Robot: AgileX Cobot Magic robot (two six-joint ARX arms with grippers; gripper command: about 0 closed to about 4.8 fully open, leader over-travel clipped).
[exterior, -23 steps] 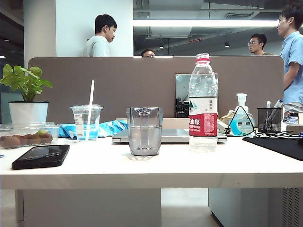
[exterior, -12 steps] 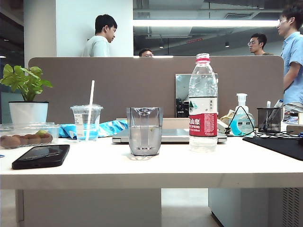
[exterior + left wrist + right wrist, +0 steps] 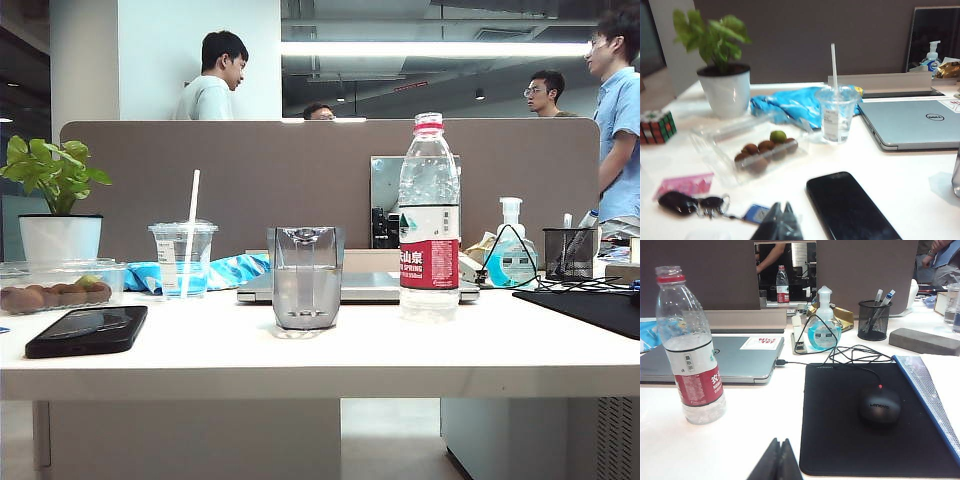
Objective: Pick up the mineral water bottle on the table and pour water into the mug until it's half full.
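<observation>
The right gripper (image 3: 777,460), jaws pressed together and empty, hangs well short of the upright mineral water bottle (image 3: 690,347) on the table (image 3: 300,365). The left gripper (image 3: 780,222), likewise clenched, hovers beside a phone (image 3: 850,207). The mug (image 3: 305,277) stands near the bottle's left.

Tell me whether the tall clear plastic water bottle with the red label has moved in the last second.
No. The bottle stands at the same spot beside the grey closed laptop.
</observation>
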